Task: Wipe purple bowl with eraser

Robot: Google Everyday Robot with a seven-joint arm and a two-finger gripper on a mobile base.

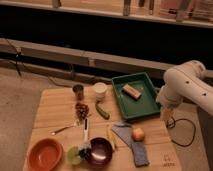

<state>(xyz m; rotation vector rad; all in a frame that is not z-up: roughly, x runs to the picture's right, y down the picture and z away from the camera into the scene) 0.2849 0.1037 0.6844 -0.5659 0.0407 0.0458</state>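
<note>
The purple bowl (99, 151) sits near the table's front edge, dark and glossy, between a small green cup (74, 155) and a grey-blue cloth (140, 154). The tan eraser (131, 90) lies inside the green tray (145, 104) at the table's back right. My gripper (168, 114) hangs from the white arm (186, 85) just off the tray's right edge, well right of the eraser and far from the bowl.
An orange-red bowl (45, 154) is at front left. A white cup (100, 91), a metal cup (78, 91), a cucumber (102, 110), grapes (81, 110), a spoon (64, 129), an apple (138, 134) and a grey-blue cloth (122, 131) lie on the wooden table (52, 112).
</note>
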